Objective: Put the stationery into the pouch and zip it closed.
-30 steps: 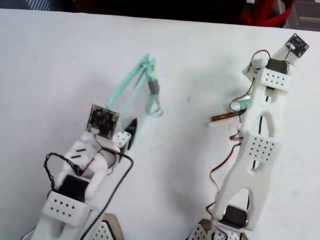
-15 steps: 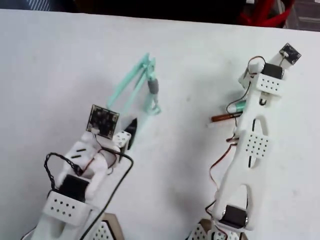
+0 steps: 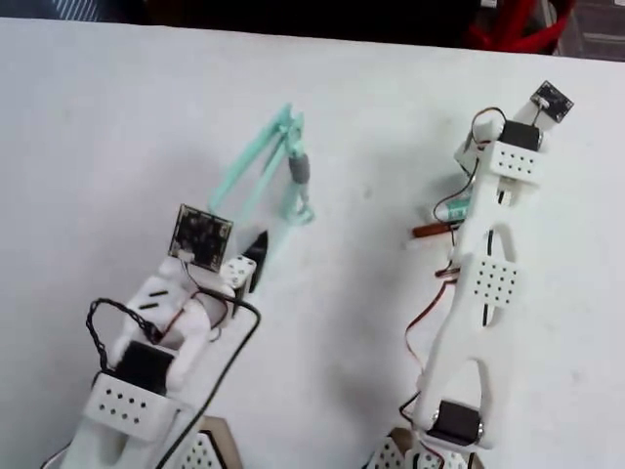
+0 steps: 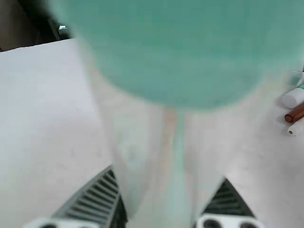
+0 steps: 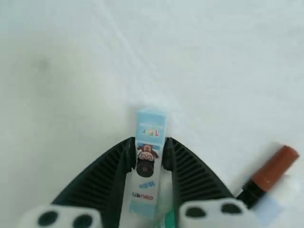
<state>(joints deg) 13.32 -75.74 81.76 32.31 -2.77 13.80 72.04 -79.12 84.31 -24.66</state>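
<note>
- Change: in the high view the right arm [image 3: 493, 283] has swung its wrist toward the pouch side over the last second. The left arm [image 3: 156, 332] and the pouch [image 3: 262, 181] lie as before.
- Right gripper [image 5: 148, 142]: clamped on a small blue-and-white eraser [image 5: 151, 126], whose end pokes out past the fingertips just above the table [image 3: 117, 117].
- Left gripper [image 4: 167, 178]: jaws apart, with the near end of the clear, teal-edged pouch [image 4: 180, 52] between them.
- Surroundings: a brown marker [image 3: 433, 232] and a teal-and-white pen [image 3: 455, 209] lie together, partly under the right arm. The marker [image 5: 270, 173] is just beside the right gripper.
- Obstruction: the right arm covers its own gripper in the high view.
- Open room: bare tabletop lies between pouch and pens. The far table edge meets a dark band with a red object [image 3: 518, 24].
</note>
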